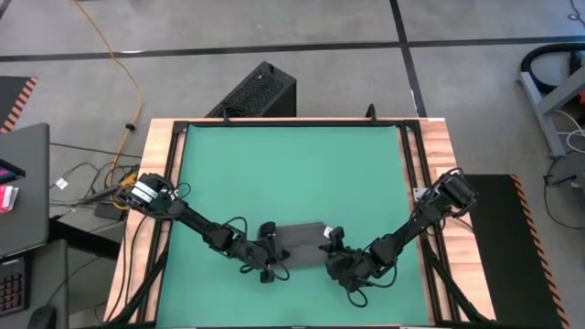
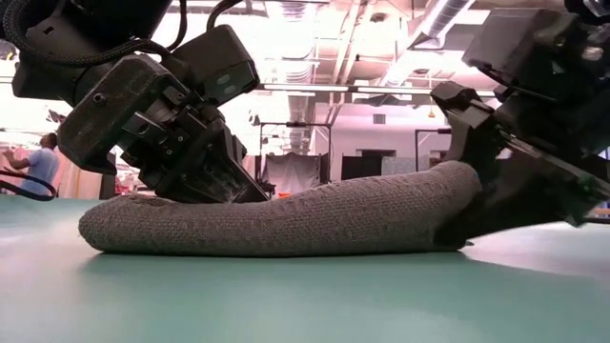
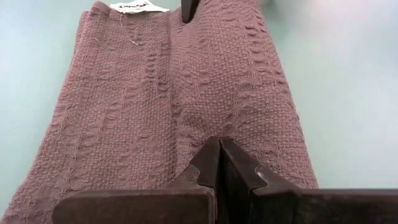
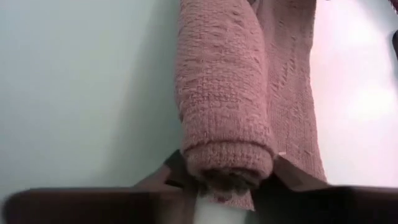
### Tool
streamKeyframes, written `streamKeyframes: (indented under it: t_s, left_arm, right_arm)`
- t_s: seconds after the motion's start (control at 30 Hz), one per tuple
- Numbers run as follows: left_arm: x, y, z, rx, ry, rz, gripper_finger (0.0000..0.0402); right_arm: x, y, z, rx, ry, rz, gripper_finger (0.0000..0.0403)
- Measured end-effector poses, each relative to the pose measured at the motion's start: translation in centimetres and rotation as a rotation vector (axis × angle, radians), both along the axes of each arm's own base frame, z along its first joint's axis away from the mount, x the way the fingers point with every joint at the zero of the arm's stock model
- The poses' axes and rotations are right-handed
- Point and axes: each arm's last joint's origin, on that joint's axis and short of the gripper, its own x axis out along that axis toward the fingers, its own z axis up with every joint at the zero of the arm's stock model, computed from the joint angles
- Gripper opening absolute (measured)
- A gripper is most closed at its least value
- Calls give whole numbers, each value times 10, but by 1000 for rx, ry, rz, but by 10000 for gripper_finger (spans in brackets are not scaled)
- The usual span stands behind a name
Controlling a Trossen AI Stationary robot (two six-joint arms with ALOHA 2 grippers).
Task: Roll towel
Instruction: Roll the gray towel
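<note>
Resting near the front edge of the green table mat (image 1: 292, 174), at about six o'clock from its centre, the dark grey knitted cloth towel (image 1: 300, 245) lies between my two grippers, partly rolled into a thick tube; my left gripper (image 1: 271, 265) sits at the towel's nine o'clock end, its two dark fingers (image 3: 219, 168) pressed together tip to tip with nothing between them, the tips resting on the rolled part of the cloth; a small white tag (image 3: 139, 7) shows at the far edge from that wrist; my right gripper (image 1: 331, 245) is at the towel's three o'clock end, its fingers (image 4: 292, 177) standing on either side of the rolled end and touching it, so I grip the roll there; from table height that end (image 2: 448, 191) of the roll is lifted slightly while the rest (image 2: 267, 224) lies on the mat; a person (image 2: 38, 162) stands far off in the room beyond.
</note>
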Motion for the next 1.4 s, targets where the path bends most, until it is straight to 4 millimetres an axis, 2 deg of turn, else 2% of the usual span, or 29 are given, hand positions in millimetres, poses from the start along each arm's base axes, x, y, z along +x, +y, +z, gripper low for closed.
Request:
streamKeyframes:
  t_s: [0.1,0.23,0.33,0.47,0.6,0.77,0.9,1.03,1.27,1.4]
  left_arm:
    - [0,-1,0,-30,-9,3,0]
    - [2,-3,8,-85,-53,6,0]
    - [2,-3,23,-88,-105,-1,0]
    - [-3,1,50,-25,-147,12,0]
    - [-14,4,61,60,-132,118,0]
    - [-38,-10,53,267,-87,206,0]
    - [-47,-30,45,242,-149,162,0]
    - [-54,-44,44,299,-208,144,0]
    - [-59,-33,30,300,-150,135,0]
    - [-55,-23,26,232,-145,108,0]
  right_arm:
    - [0,0,0,11,-4,-12,93]
    - [0,0,0,26,-8,-25,93]
    - [-2,1,-1,70,-3,-49,93]
    - [-2,0,-1,131,-2,-91,93]
    - [-3,0,0,148,-3,-102,93]
    - [-3,0,0,169,9,-96,93]
    - [-1,-3,0,176,15,-102,93]
    - [0,-5,0,180,18,-105,93]
    - [0,-5,0,187,29,-100,93]
    - [0,-5,0,191,33,-98,93]
